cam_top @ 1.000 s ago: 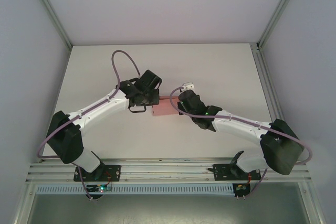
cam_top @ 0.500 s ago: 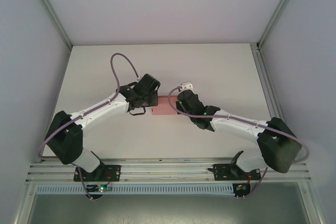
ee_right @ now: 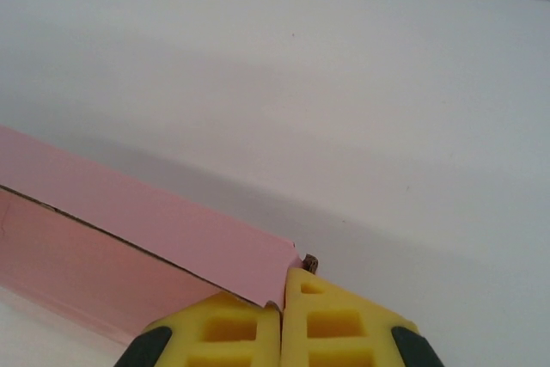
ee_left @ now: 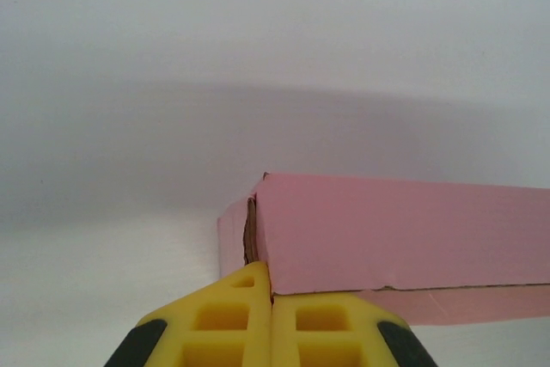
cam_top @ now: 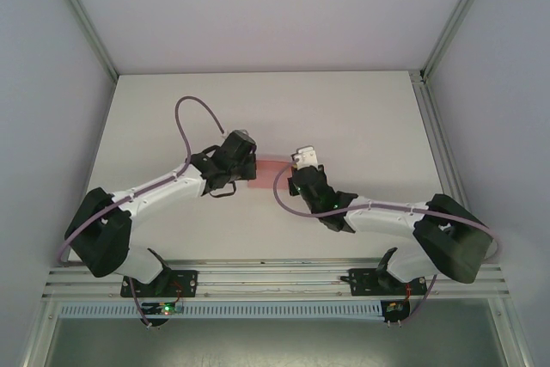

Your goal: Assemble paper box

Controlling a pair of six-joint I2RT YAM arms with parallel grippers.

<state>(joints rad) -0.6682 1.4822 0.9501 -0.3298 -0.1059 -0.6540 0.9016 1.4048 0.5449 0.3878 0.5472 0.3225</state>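
The pink paper box point(cam_top: 268, 169) sits mid-table between my two grippers, folded into a long shallow shape. In the left wrist view the paper box point(ee_left: 404, 234) shows a broad top panel, a lower flap and an open seam at its left corner. My left gripper point(ee_left: 272, 294) is shut, its yellow fingers point(ee_left: 228, 315) pinching the card at that corner. In the right wrist view the box point(ee_right: 155, 238) runs off to the left, and my right gripper point(ee_right: 283, 298) is shut on its right end corner. From above, the left gripper point(cam_top: 247, 168) and right gripper point(cam_top: 293, 174) flank the box.
The white table point(cam_top: 361, 118) stretches open behind and to both sides of the box. Grey enclosure walls rise around it, with a metal post point(cam_top: 430, 118) along the right edge. An aluminium rail point(cam_top: 275, 277) carries both arm bases at the near edge. Purple cables loop over each arm.
The left arm has dropped lower at the box. The wrists have turned, and about as much of the pink box shows between them from above.
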